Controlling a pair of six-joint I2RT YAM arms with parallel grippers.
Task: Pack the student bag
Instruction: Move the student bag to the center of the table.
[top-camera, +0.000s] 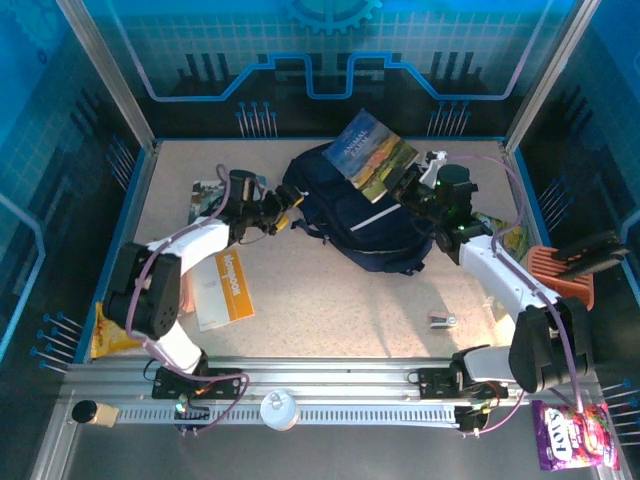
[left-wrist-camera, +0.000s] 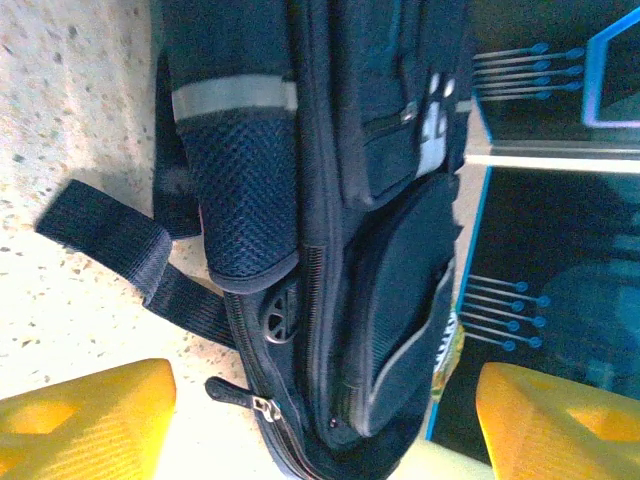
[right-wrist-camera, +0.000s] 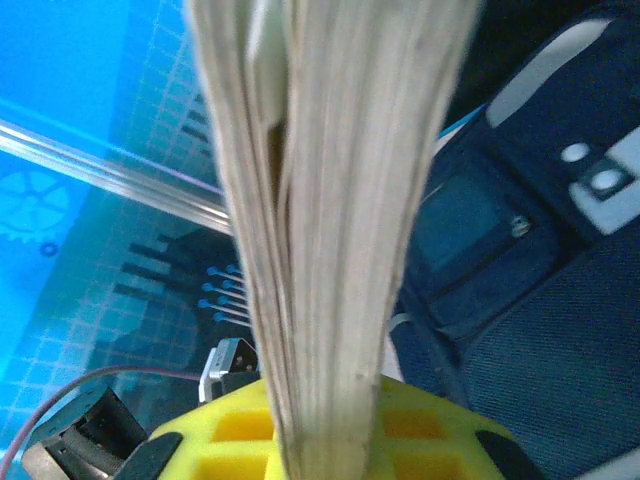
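— Right claw (top-camera: 405, 187) first: what does it have?

— It is clamped on a book (top-camera: 370, 152), gripping the edge nearest its arm. The book hangs tilted in the air with its landscape cover facing up, over the back part of the bag (top-camera: 345, 225). In the right wrist view the page edges (right-wrist-camera: 330, 200) rise straight up from between the yellow pads (right-wrist-camera: 440, 445) of the right claw (right-wrist-camera: 330, 440), and the navy bag (right-wrist-camera: 540, 330) lies just behind.

— And the left claw (top-camera: 285, 208)?

— Spread wide, with nothing in it. In its wrist view the two yellow fingers (left-wrist-camera: 85, 425) sit at the bottom corners with one end of the bag (left-wrist-camera: 390, 200) between them. I cannot tell whether either finger touches the fabric.

— Where exactly is the bag?

— It lies on the tabletop (top-camera: 330, 320), toward the back and about midway across, between the two claws. The left wrist view shows a mesh side pocket (left-wrist-camera: 240, 190) with a grey band (left-wrist-camera: 235, 98) next to it. A black strap (left-wrist-camera: 120, 245) trails onto the speckled surface, and a zip pull (left-wrist-camera: 262, 405) sits near the bag's end.

— What else is lying about?

— An orange and white booklet (top-camera: 222, 288) lies flat beside the left arm, well apart from the bag. A small dark and silver thing (top-camera: 442, 320) rests near the right arm, too small to name. A purple sweets packet (top-camera: 570, 435) sits by the near right corner, past the metal rail (top-camera: 340, 385).
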